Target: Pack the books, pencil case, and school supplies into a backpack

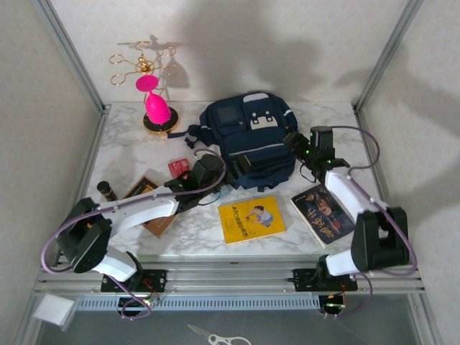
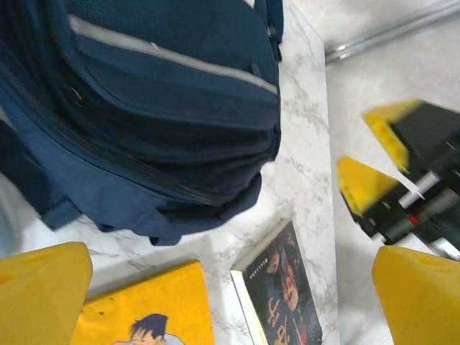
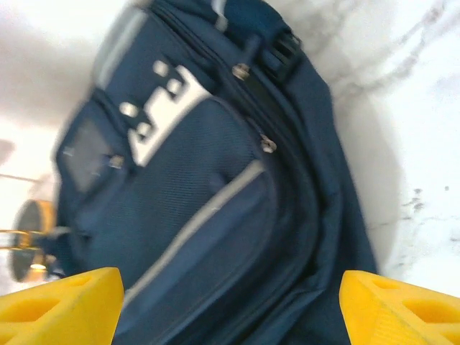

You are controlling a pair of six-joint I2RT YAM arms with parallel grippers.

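Navy-blue fabric backpack (image 1: 251, 140) sits at centre frame on a white marble table (image 1: 129, 158). The left gripper (image 1: 214, 172), fingers spread wide, is at its lower-left corner. The right gripper (image 1: 293, 141), fingers also apart, is at its right side. A yellow cartoon paperback (image 1: 251, 219) and a dark-covered paperback (image 1: 323, 210) lie below.

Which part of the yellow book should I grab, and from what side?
Grip the yellow book by its left short edge, coming in low from the left with the open left hand, the nearer one. It lies flat and thin on the marble table, so one finger probably must wedge under it. That side has bare marble; the dark book sits close on the right.
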